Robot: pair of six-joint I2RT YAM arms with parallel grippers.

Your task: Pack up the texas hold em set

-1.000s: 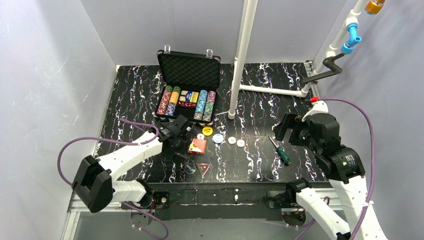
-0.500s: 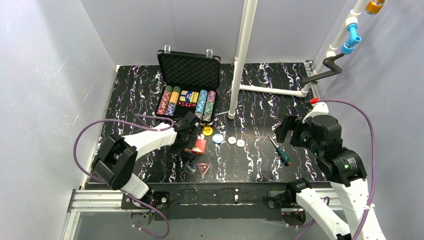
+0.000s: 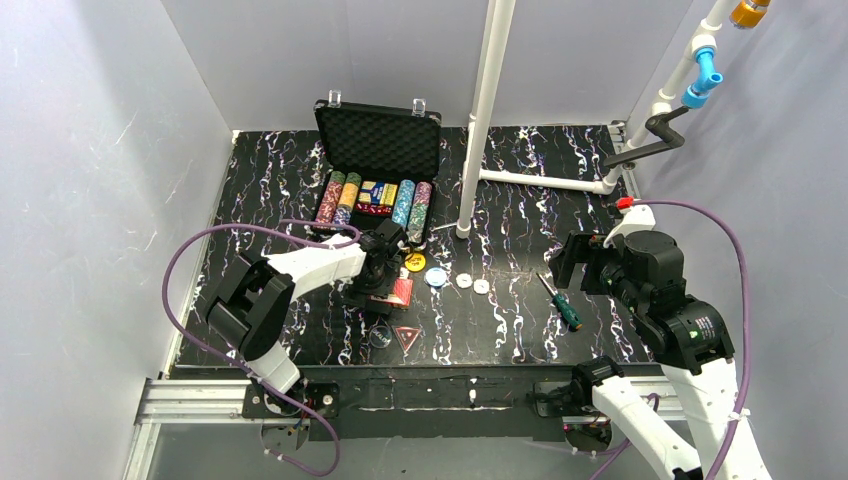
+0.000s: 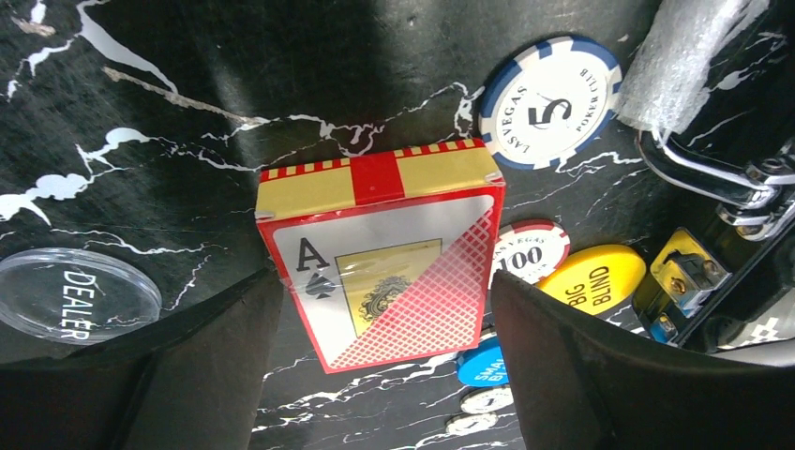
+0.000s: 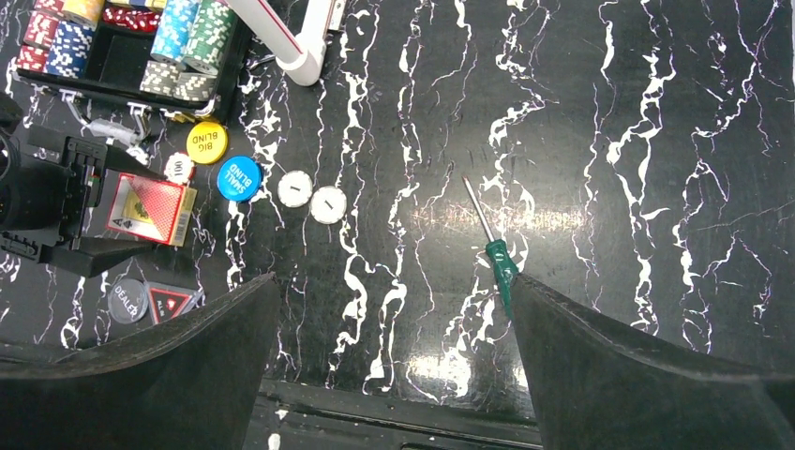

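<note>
— Two grippers are seen. How is the left gripper (image 4: 382, 292) held?
— It is spread wide open. The flat red card deck box (image 4: 384, 253) is laid on the black marbled table (image 3: 545, 150), between the dark fingers (image 4: 187, 370). Whether the box is touched by them cannot be told.
— And the right gripper (image 5: 392, 281)?
— It is opened wide too and held up over the table. Nothing is gripped by it. The green-handled screwdriver (image 5: 502, 264) is seen below it.
— Where is the rest of the set?
— The black foam-lined case (image 3: 378, 140) is stood open at the back, and rows of many-coloured poker chips (image 3: 403, 205) are packed inside. Near the deck, a yellow round disc marked BIG BLIND (image 5: 206, 142), a blue round disc marked SMALL BLIND (image 5: 238, 178) and two small white round discs (image 5: 294, 188) are laid out. A clear round disc marked DEALER (image 4: 75, 292) and a red triangle (image 5: 173, 302) are placed nearer the arms.
</note>
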